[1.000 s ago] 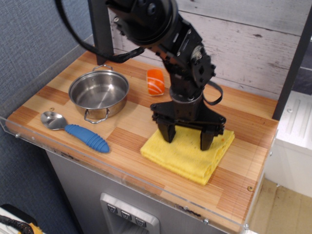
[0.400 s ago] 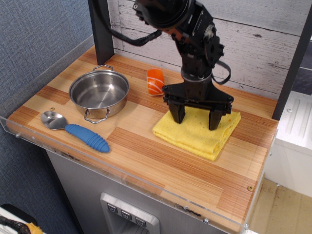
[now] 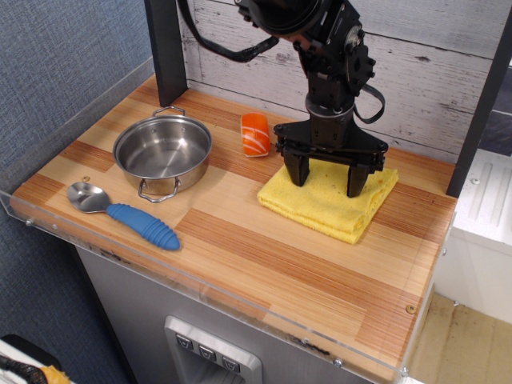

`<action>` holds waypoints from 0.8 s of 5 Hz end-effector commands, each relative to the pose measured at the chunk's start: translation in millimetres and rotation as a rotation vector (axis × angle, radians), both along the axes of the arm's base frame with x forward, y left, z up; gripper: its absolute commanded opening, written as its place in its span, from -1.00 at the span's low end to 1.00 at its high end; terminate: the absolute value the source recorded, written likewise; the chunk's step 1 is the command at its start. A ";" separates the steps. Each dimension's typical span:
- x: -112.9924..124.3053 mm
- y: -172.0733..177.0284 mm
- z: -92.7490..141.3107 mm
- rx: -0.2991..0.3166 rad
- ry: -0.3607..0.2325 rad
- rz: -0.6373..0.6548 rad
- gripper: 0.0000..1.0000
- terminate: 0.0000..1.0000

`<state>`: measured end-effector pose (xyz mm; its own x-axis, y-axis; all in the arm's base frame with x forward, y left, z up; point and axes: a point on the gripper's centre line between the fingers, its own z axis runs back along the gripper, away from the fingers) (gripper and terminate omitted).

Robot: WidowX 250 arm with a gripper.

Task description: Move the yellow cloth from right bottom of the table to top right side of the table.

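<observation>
The yellow cloth lies folded and flat on the striped wooden table, at the right side near the back wall. My gripper stands straight down over the cloth's far half. Its jaws are spread wide, and both black fingertips touch the top of the cloth. The cloth between the fingers looks flat, not pinched up.
An orange and white sushi-like toy stands just left of the cloth. A steel pot sits at the left, with a blue-handled spoon in front of it. A clear acrylic rim runs along the front edge. A dark post stands at the back.
The gripper has moved toward the back right, and the yellow cloth has slid with it under the fingertips, away from the front edge. The jaw spread looks unchanged.
</observation>
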<state>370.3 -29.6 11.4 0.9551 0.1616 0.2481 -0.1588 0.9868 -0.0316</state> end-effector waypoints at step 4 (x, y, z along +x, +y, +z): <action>-1.1 10.4 96.8 0.024 -0.189 0.049 1.00 -1.00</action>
<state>365.3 -17.7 88.4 0.9055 0.2040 0.3720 -0.2086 0.9776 -0.0282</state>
